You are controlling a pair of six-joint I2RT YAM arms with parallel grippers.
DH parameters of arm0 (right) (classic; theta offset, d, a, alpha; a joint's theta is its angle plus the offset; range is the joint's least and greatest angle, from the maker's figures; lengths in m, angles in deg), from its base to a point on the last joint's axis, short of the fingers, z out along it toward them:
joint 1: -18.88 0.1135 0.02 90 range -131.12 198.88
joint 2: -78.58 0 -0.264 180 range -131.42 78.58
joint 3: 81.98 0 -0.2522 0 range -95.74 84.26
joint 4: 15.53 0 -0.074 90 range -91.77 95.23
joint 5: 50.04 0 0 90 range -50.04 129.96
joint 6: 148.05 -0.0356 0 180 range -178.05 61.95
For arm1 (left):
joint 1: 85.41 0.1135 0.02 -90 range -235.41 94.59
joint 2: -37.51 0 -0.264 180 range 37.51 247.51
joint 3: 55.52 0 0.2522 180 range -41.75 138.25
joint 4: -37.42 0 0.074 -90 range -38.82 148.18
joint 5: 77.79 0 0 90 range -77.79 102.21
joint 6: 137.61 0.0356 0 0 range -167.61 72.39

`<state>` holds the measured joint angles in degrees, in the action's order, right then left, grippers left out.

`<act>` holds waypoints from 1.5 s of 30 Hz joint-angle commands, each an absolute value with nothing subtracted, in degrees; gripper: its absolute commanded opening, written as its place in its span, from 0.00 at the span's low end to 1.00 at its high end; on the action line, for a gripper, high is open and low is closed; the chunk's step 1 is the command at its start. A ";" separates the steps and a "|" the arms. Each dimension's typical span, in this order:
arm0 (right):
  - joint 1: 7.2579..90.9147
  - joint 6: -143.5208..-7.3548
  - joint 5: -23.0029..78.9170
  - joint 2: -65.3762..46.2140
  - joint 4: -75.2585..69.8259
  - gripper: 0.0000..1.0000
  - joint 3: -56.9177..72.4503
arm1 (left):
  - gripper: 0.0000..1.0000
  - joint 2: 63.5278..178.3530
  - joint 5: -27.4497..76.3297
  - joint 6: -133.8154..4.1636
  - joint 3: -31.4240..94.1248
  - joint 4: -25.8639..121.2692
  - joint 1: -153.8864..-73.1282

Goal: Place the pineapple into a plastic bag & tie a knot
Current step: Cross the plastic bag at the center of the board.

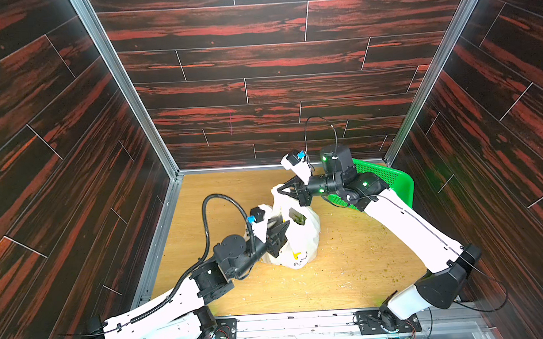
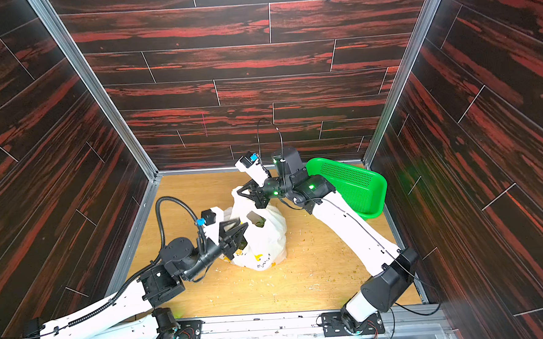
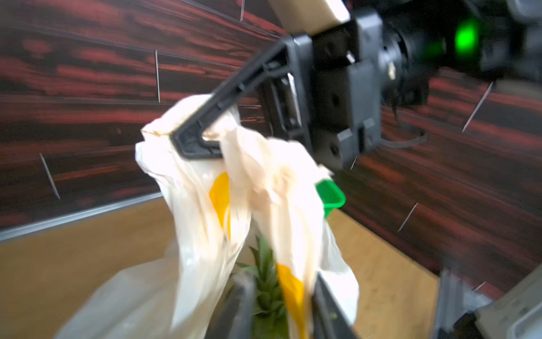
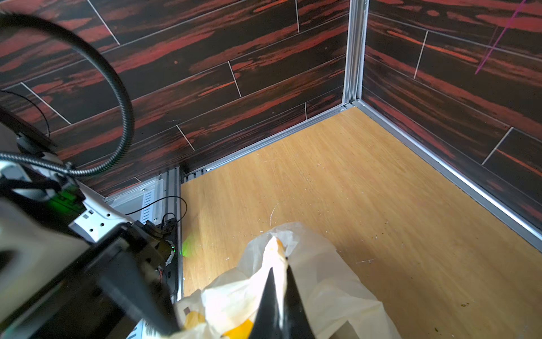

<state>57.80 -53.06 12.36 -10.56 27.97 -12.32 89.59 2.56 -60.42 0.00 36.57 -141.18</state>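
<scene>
Bag (image 1: 302, 238) tight in right gripper (image 1: 280, 188)

Bright, even light; soft shadows. Both top views sharp, walls (image 1: 38, 125) flare at edges. Left wrist view motion-blurred; plastic bag (image 3: 187, 190) washed out.
</scene>
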 commanded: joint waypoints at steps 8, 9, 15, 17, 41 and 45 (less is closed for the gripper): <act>58.41 -53.12 13.15 -9.97 27.92 0.00 -11.77 | 0.65 94.48 4.44 -59.52 20.60 66.30 -141.02; 58.43 -53.05 13.15 -10.05 28.03 0.00 -11.89 | 0.65 95.36 4.14 -59.41 22.84 69.67 -140.97; 58.49 -52.61 12.98 -10.01 28.72 0.00 -12.36 | 0.66 100.85 5.24 -55.82 36.47 90.93 -141.00; 58.44 -52.52 12.89 -9.84 28.92 0.00 -12.41 | 0.66 99.95 4.61 -52.24 38.51 95.25 -140.97; 58.44 -50.98 10.43 -11.58 30.67 0.00 -16.15 | 1.00 113.79 42.27 -14.94 58.57 107.25 -124.08; 58.45 -50.93 10.16 -11.83 30.77 0.00 -16.29 | 1.00 116.17 41.67 -13.77 60.08 107.71 -124.03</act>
